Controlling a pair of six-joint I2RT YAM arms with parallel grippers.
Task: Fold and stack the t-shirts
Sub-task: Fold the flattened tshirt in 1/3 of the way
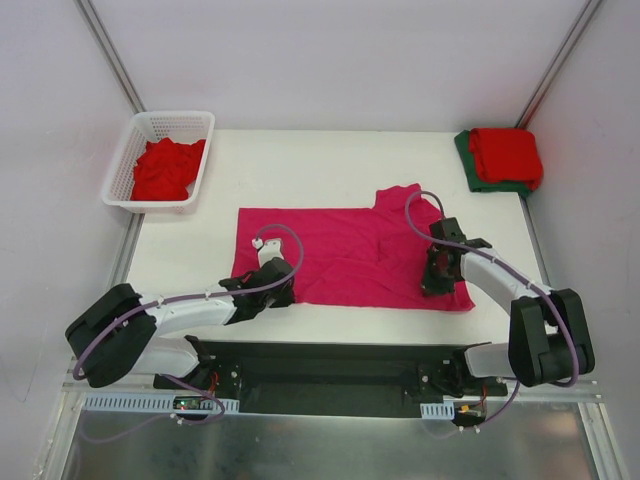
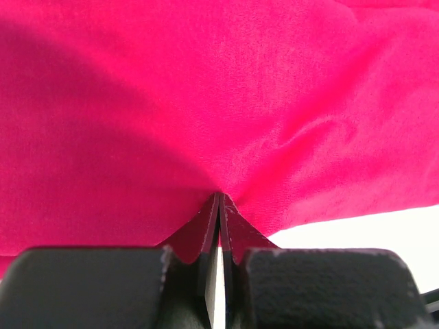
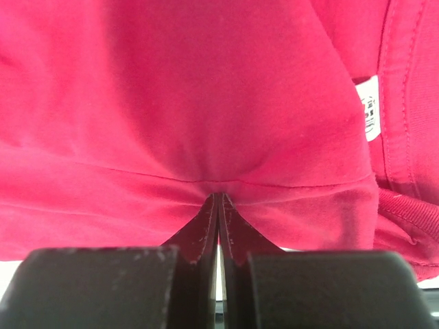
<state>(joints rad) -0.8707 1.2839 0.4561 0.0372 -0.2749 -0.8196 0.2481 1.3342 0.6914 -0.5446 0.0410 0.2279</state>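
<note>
At 10 o'clock, basket (image 1: 175, 118) holding red shirts (image 1: 165, 168). On worktop (image 1: 300, 160) centre, magenta t-shirt (image 1: 350, 250) lying flat. At its 7 o'clock corner, left tool (image 1: 273, 288) clamping shut on near edge. At 5 o'clock, right tool (image 1: 437, 280) pinching hem, neck label (image 3: 369, 110) beside. Best now, I reckon: keeping both together, low, cloth taut, then letting go. Folded stack (image 1: 505, 155) waiting at 2 o'clock.

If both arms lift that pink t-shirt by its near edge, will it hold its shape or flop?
Likely floppy: the pink t-shirt puckers into creases where the left gripper and right gripper pinch its edge. It would probably sag between the two pinches, since it lies thin and flat. It looks light, so it should lift easily.
</note>
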